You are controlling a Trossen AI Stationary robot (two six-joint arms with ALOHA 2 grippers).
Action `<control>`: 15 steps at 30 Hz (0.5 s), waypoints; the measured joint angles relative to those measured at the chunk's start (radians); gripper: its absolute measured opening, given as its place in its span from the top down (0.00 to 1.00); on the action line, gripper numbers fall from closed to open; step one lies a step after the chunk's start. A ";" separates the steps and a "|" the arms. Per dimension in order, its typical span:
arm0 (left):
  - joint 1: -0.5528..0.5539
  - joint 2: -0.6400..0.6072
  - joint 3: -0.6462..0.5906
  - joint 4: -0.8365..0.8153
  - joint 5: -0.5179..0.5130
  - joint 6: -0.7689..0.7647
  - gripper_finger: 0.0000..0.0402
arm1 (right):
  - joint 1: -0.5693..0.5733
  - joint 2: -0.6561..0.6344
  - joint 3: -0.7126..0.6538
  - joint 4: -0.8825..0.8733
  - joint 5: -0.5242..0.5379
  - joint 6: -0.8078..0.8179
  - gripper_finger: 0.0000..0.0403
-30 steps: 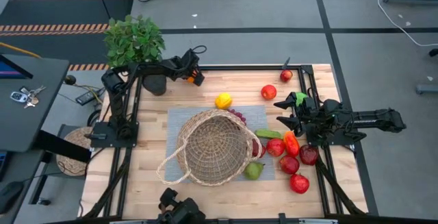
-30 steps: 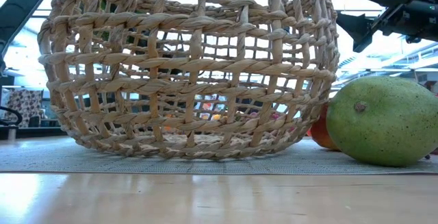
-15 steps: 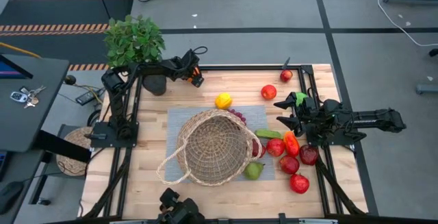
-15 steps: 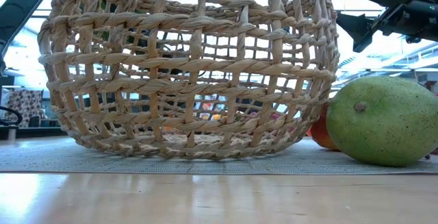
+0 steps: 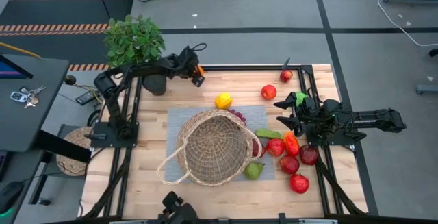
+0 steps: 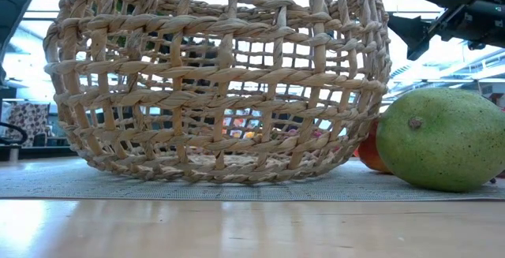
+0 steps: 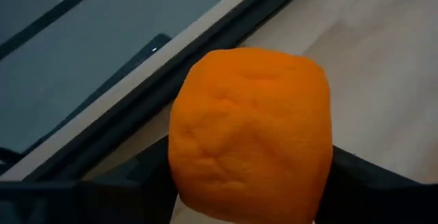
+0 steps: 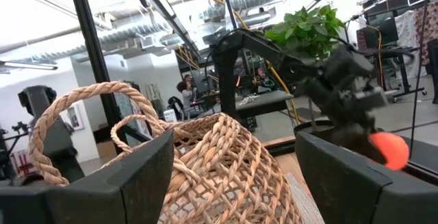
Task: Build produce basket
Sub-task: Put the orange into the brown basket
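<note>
The wicker basket (image 5: 213,147) rests on a grey mat (image 5: 175,118) in the middle of the table. Produce lies around it: a lemon (image 5: 223,101), purple grapes (image 5: 239,116), two red apples (image 5: 268,92) at the far right, and a cluster of red apples and peppers (image 5: 291,154) at the right. A green fruit (image 6: 442,147) lies by the basket's near right. My left gripper (image 5: 197,75) is at the far left of the table, shut on an orange (image 7: 250,135). My right gripper (image 5: 280,112) hovers open at the right edge, above the cluster. My left gripper pinches the orange between its two fingers (image 7: 137,176), one on each opposite side (image 7: 179,162). The fingers slant down from the table's left. The orange sits between the fingertips, seemingly just clear of the wood.
A potted green plant (image 5: 135,40) stands just off the far left corner, close to my left arm. A black metal frame (image 5: 239,67) runs round the table. Bare wood lies along the far edge and near the front left.
My left gripper has risen a little with the orange at the table's far left, and the arm's elbow has swung outward. The right arm, basket and other produce have kept still.
</note>
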 joint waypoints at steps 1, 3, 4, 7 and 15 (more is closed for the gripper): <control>-0.006 -0.025 0.000 0.002 0.014 -0.005 0.36 | 0.000 0.000 0.000 0.000 0.000 0.000 0.23; -0.019 -0.082 0.000 0.006 0.054 -0.011 0.37 | 0.000 0.000 0.000 0.000 0.000 0.000 0.23; -0.027 -0.110 0.000 0.007 0.075 -0.015 0.38 | 0.000 0.000 0.000 0.000 0.000 0.000 0.23; -0.058 -0.196 0.000 0.014 0.129 -0.037 0.38 | 0.000 0.000 0.000 0.000 0.000 0.000 0.23; -0.194 -0.376 0.000 0.115 0.230 -0.070 0.37 | 0.000 0.000 0.000 0.000 0.000 0.000 0.23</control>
